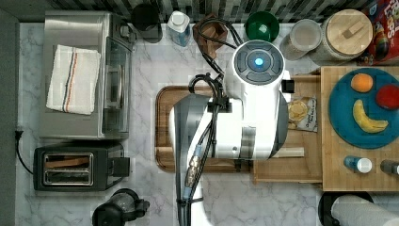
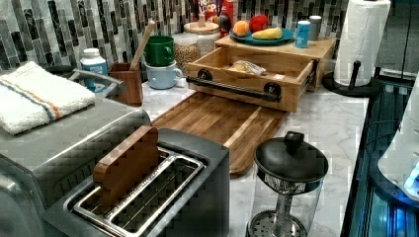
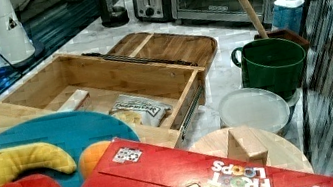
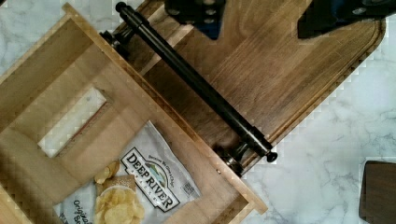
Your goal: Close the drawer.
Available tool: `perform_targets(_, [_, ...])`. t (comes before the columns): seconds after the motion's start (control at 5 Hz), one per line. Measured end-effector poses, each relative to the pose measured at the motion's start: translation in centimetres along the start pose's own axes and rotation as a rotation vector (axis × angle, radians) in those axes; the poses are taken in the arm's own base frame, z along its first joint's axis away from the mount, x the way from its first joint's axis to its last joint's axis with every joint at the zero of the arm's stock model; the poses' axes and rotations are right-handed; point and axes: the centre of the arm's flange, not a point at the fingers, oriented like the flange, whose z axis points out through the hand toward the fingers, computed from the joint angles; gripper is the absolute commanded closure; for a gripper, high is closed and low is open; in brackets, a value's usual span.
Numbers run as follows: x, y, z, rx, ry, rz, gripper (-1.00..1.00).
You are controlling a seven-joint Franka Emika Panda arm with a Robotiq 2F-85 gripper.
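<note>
Top view: arm [image 1: 244, 113] hangs over the seam between the cutting board [image 1: 164, 127] and the drawer [image 1: 287, 172]. The drawer is pulled out toward the top view's left from under the wooden top [image 1: 336, 165] carrying the blue plate [image 1: 341, 117]. A chip bag [image 1: 303, 113] lies inside.

Left view: the drawer stands well open, and its black bar handle [image 2: 232, 90] spans the front over the cutting board's far end. A coffee press [image 2: 289, 173] sits near the camera.

Right view: the open box has the chip bag resting flat on its floor. A green mug [image 3: 271, 64] is just beside the drawer's corner, apart from it.

Wrist view: two dark fingers [image 4: 198, 11] of the gripper [image 4: 266, 16] stand spread wide, holding nothing, above the board on the outer side of the handle.

Risks, as judgement: an off-centre push on the bar could skew the drawer and jam a rail. Coming in too low could snag the fingers on the board.
</note>
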Motion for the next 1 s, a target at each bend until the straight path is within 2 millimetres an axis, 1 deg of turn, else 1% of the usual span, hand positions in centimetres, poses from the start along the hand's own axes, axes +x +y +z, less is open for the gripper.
perform_targets(0.2, [0.3,0.1,0.3,-0.002,-0.001,0.003,1.00])
perform_targets(0.4, [0.5,0.0,1.0,-0.002,-0.009,0.007,-1.00])
perform_targets(0.6, [0.4,-0.2,1.7,0.019,-0.037,-0.044,-1.00])
perform_targets(0.8, [0.5,-0.5,2.2,0.040,-0.006,-0.166,-1.00])
perform_targets(1.0, [0.0,-0.9,3.5,-0.006,0.046,-0.320,-1.00])
